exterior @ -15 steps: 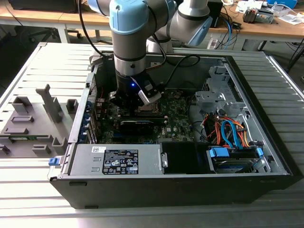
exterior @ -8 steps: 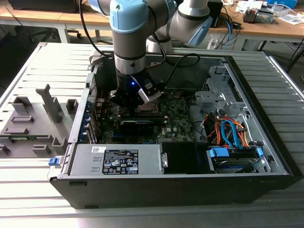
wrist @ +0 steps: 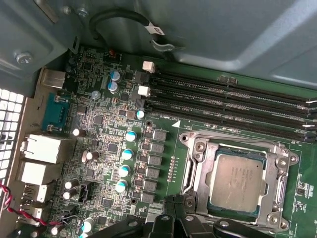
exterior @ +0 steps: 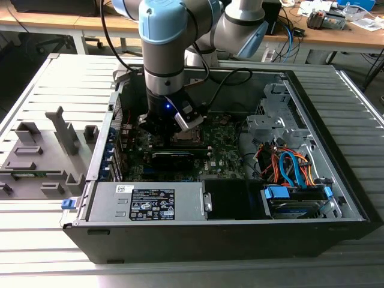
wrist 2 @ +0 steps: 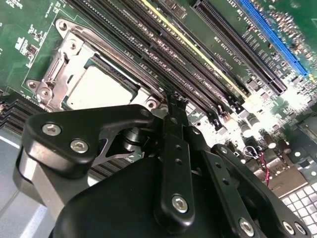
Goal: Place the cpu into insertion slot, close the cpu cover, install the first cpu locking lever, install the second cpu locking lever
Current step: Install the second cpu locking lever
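Down inside the open PC case [exterior: 336, 198], the arm has its gripper [exterior: 162, 123] parked right over the motherboard [wrist: 99, 144], just beside the CPU socket area. The cpu [wrist: 237, 183] is already sitting flat in the insertion slot [wrist: 198, 171], pale silver-grey top facing up, and in both wrist views the cpu cover [wrist: 280, 191] looks to be lying down around it like a thin metal frame, though I can't tell if it's latched. I can't make out the locking levers clearly enough to say whether either one is hooked. Handling-wise, my guess is that chip is light, rigid and kinda slick on top, and anything pushing it sideways could hurt the contacts underneath, so it's an edges-only, straight-down sort of part. The cover and levers are thin springy steel by the look of it, so I'd expect them to fight back a bit; best taken near the free end, not by the hinge. As for the fingers [wrist 2: 173, 163], in the second wrist view they look drawn together, black tips meeting in a narrow point with nothing pinched between them, close over the socket's edge next to the long RAM slots [wrist 2: 198, 64]. Whether the tips are actually touching the frame I honestly can't say.
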Available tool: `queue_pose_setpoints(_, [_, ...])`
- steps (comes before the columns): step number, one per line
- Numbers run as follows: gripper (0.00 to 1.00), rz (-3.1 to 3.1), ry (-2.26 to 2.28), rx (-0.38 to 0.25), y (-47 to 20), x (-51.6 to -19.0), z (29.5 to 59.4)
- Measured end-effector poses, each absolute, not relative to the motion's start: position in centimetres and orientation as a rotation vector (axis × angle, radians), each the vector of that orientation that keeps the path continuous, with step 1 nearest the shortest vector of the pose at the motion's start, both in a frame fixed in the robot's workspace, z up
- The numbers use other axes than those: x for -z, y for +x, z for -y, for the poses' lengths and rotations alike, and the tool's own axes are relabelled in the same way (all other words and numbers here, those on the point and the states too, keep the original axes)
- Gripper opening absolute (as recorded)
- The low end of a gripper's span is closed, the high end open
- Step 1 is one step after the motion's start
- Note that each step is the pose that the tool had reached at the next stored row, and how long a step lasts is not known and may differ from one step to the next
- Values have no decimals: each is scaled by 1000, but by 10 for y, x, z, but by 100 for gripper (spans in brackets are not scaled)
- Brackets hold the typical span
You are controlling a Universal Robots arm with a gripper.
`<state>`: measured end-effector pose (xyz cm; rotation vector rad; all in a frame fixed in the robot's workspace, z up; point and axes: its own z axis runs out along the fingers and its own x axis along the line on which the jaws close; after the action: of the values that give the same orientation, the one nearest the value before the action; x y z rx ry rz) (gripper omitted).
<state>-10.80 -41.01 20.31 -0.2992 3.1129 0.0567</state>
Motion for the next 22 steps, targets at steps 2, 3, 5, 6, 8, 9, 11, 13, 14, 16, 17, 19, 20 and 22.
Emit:
queue_pose_setpoints(2, [11,-3114,-299,-55,-108,-201,410])
queue_pose_setpoints(3, [11,-3114,-299,-55,-108,-201,410])
queue_pose_setpoints(5, [11,-3112,-299,-57,-108,-202,410])
queue_pose_setpoints(6, [11,-3110,-299,-59,-108,-204,410])
queue_pose_setpoints(8, [11,-3112,-299,-57,-107,-215,410])
queue_pose_setpoints(9, [11,-3112,-299,-56,-103,-215,410])
queue_pose_setpoints(11, [11,-3116,-299,-58,-92,-215,410])
queue_pose_setpoints(13, [11,-3118,-299,-59,-84,-216,410])
queue_pose_setpoints(14, [11,-3118,-299,-59,-81,-217,410])
queue_pose_setpoints(16, [11,-3118,-299,-60,-77,-226,410])
queue_pose_setpoints(17, [11,-3118,-299,-61,-77,-227,410])
queue_pose_setpoints(19, [11,-3118,-299,-62,-77,-227,410])
queue_pose_setpoints(20, [11,-3118,-299,-62,-77,-227,410])
queue_pose_setpoints(22, [11,-3118,-299,-62,-77,-227,410])
